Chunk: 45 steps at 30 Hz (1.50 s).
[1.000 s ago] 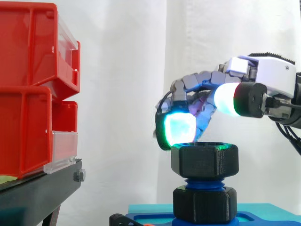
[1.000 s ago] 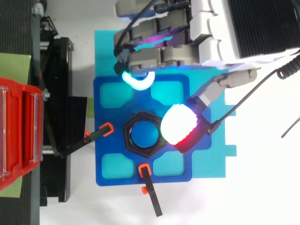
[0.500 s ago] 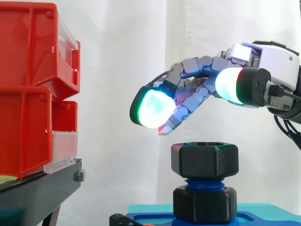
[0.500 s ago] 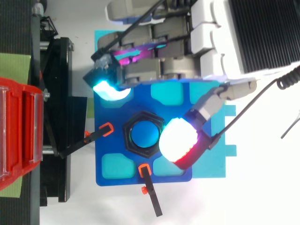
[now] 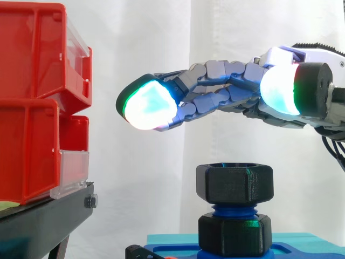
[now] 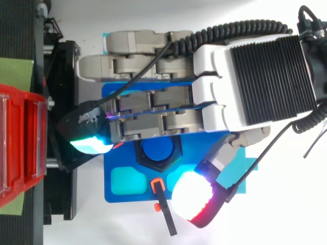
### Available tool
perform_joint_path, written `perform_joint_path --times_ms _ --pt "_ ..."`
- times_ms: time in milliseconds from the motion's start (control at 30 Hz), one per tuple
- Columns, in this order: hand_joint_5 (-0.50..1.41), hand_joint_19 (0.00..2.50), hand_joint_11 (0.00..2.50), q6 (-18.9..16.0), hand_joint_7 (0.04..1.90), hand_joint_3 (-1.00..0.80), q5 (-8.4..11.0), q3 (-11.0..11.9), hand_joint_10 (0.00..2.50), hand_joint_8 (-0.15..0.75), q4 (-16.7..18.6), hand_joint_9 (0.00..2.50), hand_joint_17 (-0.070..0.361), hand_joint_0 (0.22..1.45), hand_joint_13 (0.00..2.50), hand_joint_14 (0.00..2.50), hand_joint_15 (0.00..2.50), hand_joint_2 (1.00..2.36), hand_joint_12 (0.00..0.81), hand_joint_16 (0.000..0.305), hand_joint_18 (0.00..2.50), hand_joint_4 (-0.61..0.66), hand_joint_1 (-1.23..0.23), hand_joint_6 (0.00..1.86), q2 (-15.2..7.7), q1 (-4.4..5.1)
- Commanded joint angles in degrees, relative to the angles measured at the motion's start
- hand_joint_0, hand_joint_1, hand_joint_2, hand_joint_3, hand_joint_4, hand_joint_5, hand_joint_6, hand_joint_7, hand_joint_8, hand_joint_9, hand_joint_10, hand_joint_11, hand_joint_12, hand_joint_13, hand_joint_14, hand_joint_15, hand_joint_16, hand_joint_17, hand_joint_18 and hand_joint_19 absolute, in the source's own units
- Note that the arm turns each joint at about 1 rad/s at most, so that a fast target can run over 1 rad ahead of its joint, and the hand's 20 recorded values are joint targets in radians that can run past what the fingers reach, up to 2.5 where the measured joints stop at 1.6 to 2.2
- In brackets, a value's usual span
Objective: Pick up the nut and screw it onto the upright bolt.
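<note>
Up from the nut [image 5: 234, 184] the hand [image 6: 255, 76] has risen, and its fingers [image 5: 215, 91] now stretch out straight toward the red bins [image 5: 32, 102] on the left, holding nothing. That nut sits free atop the blue bolt [image 6: 158, 149], above a lower nut [image 5: 234, 233] at its foot

Grey-and-white robot hand [image 6: 255, 81] with glowing tips.
Its back is a black ribbed plate set in white shells; the fingers [image 6: 148, 97] are chains of blocky grey links. Thick rounded pads [image 5: 148, 108] cap them in black housings, one glowing white-cyan with a green rim, another white with a red edge from above.
</note>
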<state>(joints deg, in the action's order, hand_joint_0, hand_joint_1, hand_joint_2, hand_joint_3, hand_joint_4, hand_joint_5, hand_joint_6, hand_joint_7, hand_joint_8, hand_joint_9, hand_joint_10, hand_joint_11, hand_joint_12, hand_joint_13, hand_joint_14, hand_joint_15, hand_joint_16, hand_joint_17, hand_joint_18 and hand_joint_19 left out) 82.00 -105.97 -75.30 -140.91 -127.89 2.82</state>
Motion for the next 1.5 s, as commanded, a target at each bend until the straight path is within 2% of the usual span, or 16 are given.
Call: perform_joint_path --times_ms 0,267,533,667,1100,1467 --pt "-0.16 0.00 0.00 0.3 0.60 -0.50 0.32 0.1 0.00 0.124 -0.3 0.04 0.094 0.43 0.00 0.00 0.00 1.00 0.314 0.042 0.00 0.09 -0.06 0.50 0.0 0.26" --pt "-0.09 0.00 0.00 0.5 0.70 -0.50 0.32 0.0 0.00 0.133 -2.5 0.16 0.089 0.45 0.01 0.00 0.00 1.00 0.299 0.039 0.00 0.12 -0.08 0.50 0.0 0.34" --pt "-0.06 0.00 0.00 0.5 0.90 -0.50 0.32 0.0 0.00 0.156 -4.3 0.25 0.081 0.47 0.10 0.00 0.00 1.00 0.294 0.036 0.00 0.16 -0.10 0.50 0.0 0.34" --pt "-0.05 0.00 0.00 0.7 0.95 -0.50 0.32 0.0 0.00 0.161 -6.2 0.29 0.078 0.47 0.13 0.00 0.00 1.00 0.295 0.035 0.00 0.18 -0.11 0.50 0.0 0.34" --pt "-0.02 0.00 0.00 1.1 1.18 -0.50 0.14 0.0 0.00 0.192 -6.5 0.42 0.069 0.49 0.22 0.00 0.00 1.00 0.287 0.031 0.00 0.20 -0.15 0.50 0.0 -0.01" --pt "0.02 0.00 0.00 1.1 1.35 -0.50 -0.03 0.0 0.00 0.209 -6.5 0.58 0.060 0.50 0.29 0.00 0.00 1.00 0.267 0.027 0.00 0.15 -0.20 0.50 0.0 -1.06"
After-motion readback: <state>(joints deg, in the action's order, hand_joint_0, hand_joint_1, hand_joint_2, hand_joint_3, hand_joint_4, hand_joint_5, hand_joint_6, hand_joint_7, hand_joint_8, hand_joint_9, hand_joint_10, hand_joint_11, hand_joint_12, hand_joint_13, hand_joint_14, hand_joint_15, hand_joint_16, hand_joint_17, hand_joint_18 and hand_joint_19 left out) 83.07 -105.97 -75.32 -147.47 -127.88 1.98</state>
